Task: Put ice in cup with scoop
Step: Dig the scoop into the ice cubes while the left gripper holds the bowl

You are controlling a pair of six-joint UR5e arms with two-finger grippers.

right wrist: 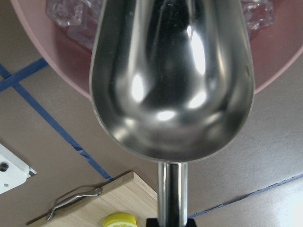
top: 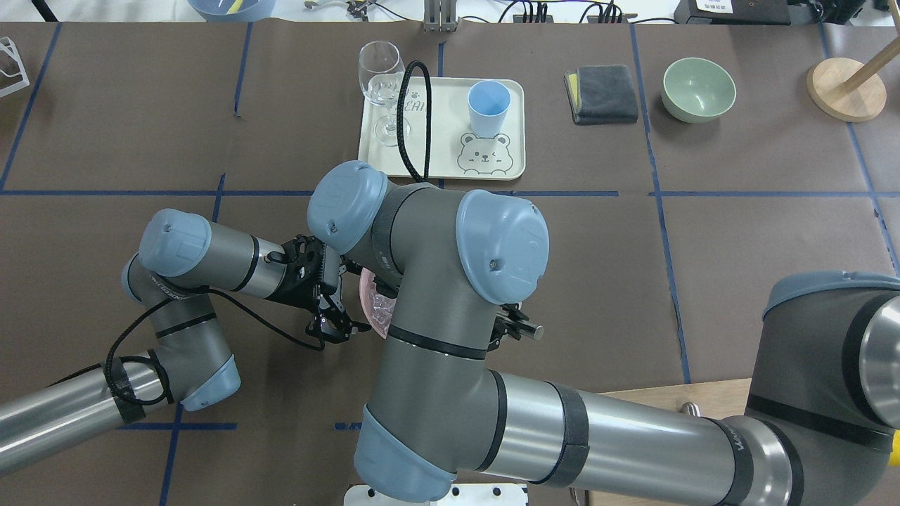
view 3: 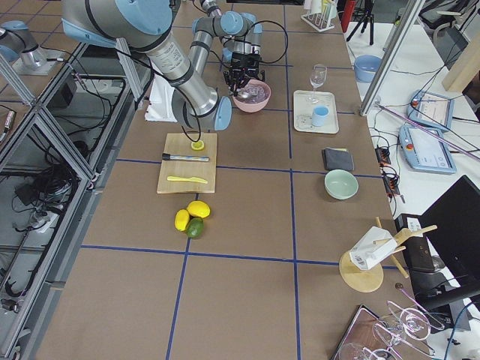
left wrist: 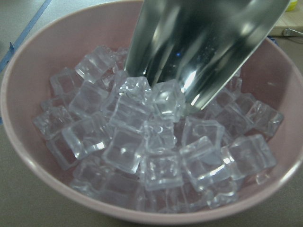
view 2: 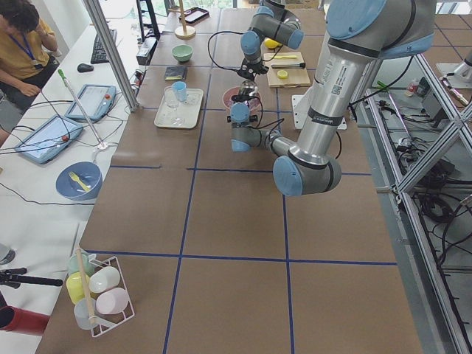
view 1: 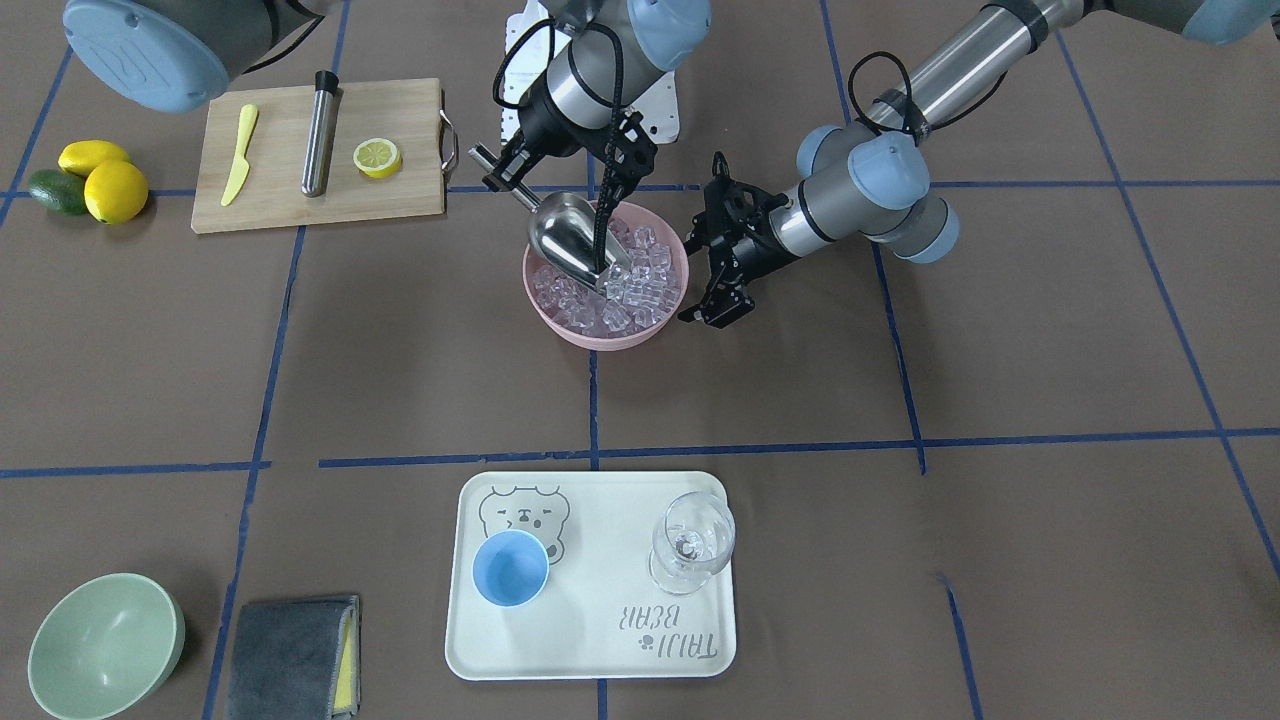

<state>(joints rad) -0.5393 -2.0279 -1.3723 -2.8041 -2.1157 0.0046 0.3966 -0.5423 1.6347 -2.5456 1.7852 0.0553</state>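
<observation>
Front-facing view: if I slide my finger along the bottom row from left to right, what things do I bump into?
Green bowl → grey cloth → blue cup → clear stemmed glass. The cup and glass both stand on the tray.

Table is covered from front, overhead, both ends; wrist cameras are set close — pink bowl point(left wrist: 28, 56), ahead of left gripper point(view 1: 712, 312) and right gripper point(view 1: 507, 172), is shared.

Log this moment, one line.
right gripper: shut on scoop, empty, tip against ice in pink bowl | left gripper: beside bowl, open | cup: empty
</observation>
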